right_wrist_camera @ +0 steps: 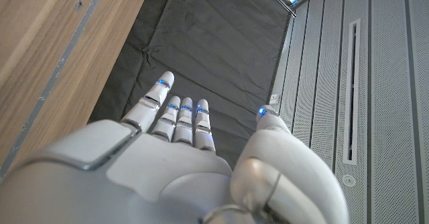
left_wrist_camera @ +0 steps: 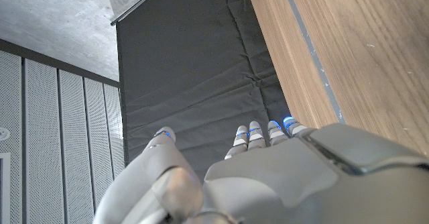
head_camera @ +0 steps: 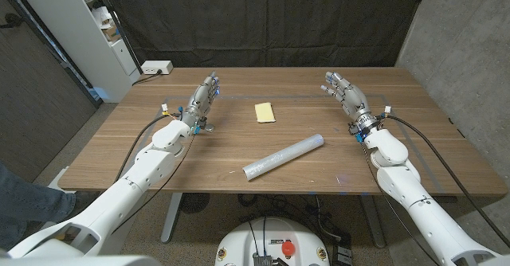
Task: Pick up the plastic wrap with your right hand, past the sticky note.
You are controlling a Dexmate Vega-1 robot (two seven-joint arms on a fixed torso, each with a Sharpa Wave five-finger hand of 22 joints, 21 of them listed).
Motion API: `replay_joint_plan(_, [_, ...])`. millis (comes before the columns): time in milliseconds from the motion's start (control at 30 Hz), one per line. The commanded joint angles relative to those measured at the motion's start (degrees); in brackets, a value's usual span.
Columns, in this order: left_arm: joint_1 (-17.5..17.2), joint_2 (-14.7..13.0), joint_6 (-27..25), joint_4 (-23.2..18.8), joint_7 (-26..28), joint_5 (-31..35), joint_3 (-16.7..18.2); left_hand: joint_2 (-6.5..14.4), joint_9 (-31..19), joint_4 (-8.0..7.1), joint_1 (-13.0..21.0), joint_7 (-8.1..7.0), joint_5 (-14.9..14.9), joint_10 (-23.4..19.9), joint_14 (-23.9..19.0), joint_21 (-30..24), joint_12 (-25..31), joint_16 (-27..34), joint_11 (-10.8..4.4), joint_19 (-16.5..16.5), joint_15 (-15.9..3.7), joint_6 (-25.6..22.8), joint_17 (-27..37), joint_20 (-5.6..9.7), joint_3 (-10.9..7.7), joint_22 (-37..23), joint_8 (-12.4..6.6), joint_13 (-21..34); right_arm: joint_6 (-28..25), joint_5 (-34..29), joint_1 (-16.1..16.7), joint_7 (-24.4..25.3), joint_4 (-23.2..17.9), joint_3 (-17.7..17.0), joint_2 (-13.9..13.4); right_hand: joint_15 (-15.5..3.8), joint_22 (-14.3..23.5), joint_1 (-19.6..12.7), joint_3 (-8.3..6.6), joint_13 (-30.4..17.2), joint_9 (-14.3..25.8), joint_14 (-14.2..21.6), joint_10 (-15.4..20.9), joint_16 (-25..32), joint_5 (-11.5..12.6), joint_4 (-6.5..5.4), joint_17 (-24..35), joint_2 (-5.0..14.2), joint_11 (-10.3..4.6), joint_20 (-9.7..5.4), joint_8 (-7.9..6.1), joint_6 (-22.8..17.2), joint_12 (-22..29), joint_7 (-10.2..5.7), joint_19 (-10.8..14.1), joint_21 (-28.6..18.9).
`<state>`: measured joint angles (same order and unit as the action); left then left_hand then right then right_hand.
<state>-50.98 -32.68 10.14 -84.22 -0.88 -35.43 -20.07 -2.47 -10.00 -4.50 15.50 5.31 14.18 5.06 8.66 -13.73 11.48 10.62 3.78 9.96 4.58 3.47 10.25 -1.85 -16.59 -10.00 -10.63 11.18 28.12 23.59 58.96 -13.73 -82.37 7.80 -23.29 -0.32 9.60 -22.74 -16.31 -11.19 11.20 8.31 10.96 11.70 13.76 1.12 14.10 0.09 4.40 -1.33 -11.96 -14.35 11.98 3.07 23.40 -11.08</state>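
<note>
A roll of plastic wrap lies slantwise near the middle of the wooden table, towards the front. A yellow sticky note lies behind it, nearer the far edge. My right hand stands at the table's right side, fingers straight and apart, holding nothing, well to the right of the roll. My left hand stands at the left side, fingers stretched out, holding nothing. In the right wrist view the right hand is above the table with its fingers extended. In the left wrist view the left hand does likewise.
A white power strip sits at the far left corner. A white shelf unit stands beyond the table's left side, a black curtain behind. A person's leg shows at the left edge.
</note>
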Motion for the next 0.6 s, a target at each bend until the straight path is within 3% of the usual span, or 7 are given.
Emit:
replay_joint_plan(33, [-0.1, -0.4, -0.2, -0.5, -0.2, 0.4, -0.2, 0.7, -0.2, 0.24, 0.1, 0.18, 0.0, 0.1, 0.1, 0.3, 0.4, 0.2, -0.10, 1.6, -0.05, -0.1, 0.2, -0.24, 0.03, -0.2, -0.19, 0.1, 2.5, -0.2, 1.2, 0.7, -0.5, 0.7, -0.7, 0.04, 0.2, -0.5, 0.02, -0.1, 0.1, 0.5, 0.7, 0.5, 0.5, 0.44, -0.1, 0.00, -0.09, 0.05, -0.44, -0.4, 0.3, -0.33, 0.5, -0.3])
replay_joint_plan(600, [0.2, -0.2, 0.7, 0.5, -1.2, 0.2, -0.2, 0.9, -0.2, 0.39, 0.2, 0.23, -0.2, 0.1, 0.0, 0.5, 0.4, 0.2, -0.12, 1.6, -0.03, -0.1, 0.2, -0.29, 0.05, -0.2, -0.19, 0.1, 4.7, -5.3, 3.2, 6.9, -4.4, 2.5, -4.2, 0.01, 0.2, -0.8, -0.04, 0.0, 0.1, 0.5, 1.0, 0.4, 0.6, 0.71, -0.4, 0.04, -0.35, 0.06, -0.49, -0.9, 0.2, -0.62, 0.6, -0.2])
